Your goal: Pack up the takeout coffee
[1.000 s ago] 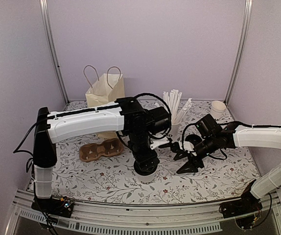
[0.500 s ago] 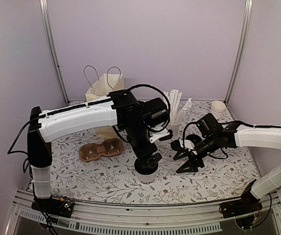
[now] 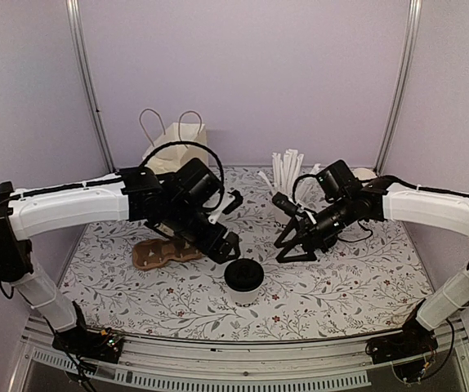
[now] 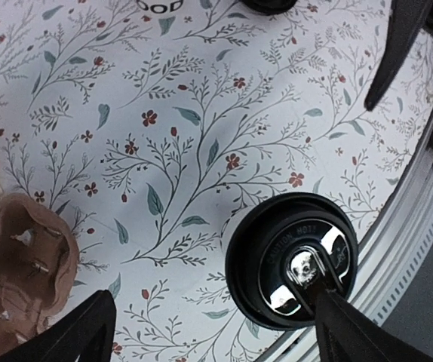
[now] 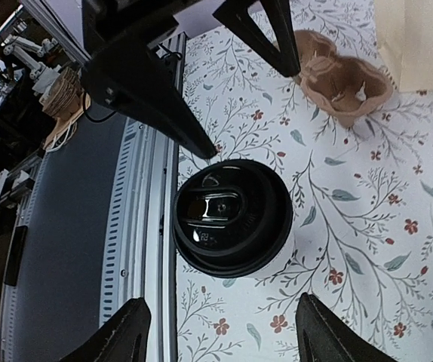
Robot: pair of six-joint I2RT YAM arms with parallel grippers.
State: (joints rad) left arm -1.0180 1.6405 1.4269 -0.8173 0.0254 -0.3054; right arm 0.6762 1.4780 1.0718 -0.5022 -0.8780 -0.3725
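The coffee [image 3: 243,278] stands upright on the desk [image 3: 341,286] at lower centre of the top view, and neither arm touches it. The left gripper [image 3: 231,222] hangs just up and left of it, jaws spread wide with nothing between them. In its wrist view we see the lid [image 4: 292,260] at lower right, clear of both fingertips. The right gripper [image 3: 293,243] sits up and right of the coffee, also open and holding nothing. Its wrist view looks down on the lid.

Left of upper centre stands a cream paper bag [image 3: 173,149] with two loop handles; we cannot see inside. A brown moulded-pulp carrier [image 3: 159,253] lies left of the coffee. White straws [image 3: 288,167] fan upward at upper centre; the right arm hides what holds them.

The coffee is a white paper cup. Its lid is round, glossy black plastic with raised lettering. The desk wears a pale cloth printed with leafy sprigs and small red flowers.
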